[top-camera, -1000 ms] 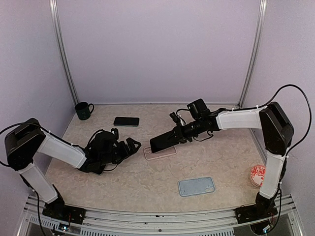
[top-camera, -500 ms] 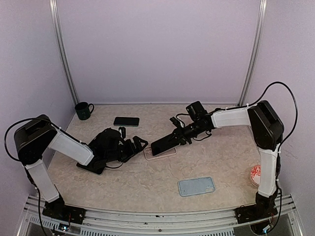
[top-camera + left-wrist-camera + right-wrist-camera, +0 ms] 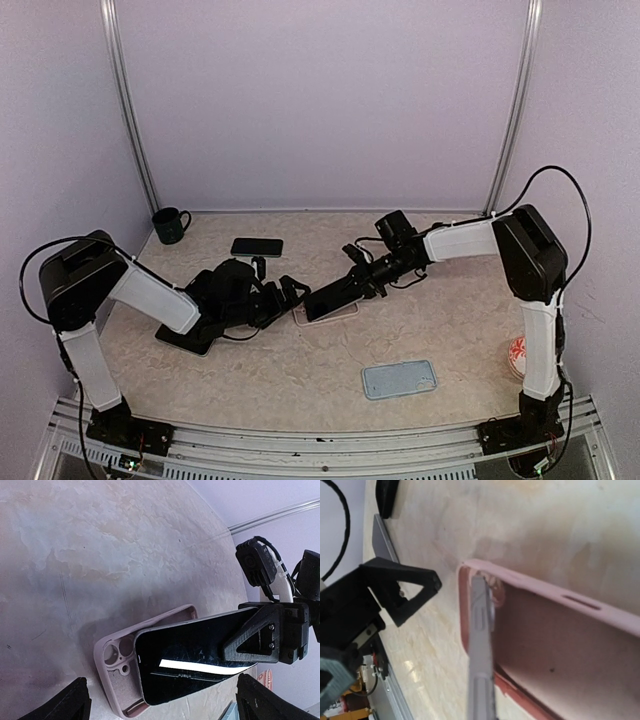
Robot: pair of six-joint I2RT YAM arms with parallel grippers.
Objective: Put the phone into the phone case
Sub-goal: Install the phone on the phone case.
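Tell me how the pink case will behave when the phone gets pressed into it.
The case looks thin-walled and soft, so its rim will probably flex. It lies loose on the smooth table, with the left end effector open beside it, so it may slide. The phone enters tilted, corner first; the far end might lift.

pink phone case [image 3: 116, 666], black phone [image 3: 192, 655], beige marbled table [image 3: 300, 370].

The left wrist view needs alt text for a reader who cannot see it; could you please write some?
The right gripper holds a dark phone tilted over an open pink phone case lying on the beige table. The left gripper's own black fingertips frame the bottom corners, spread wide.
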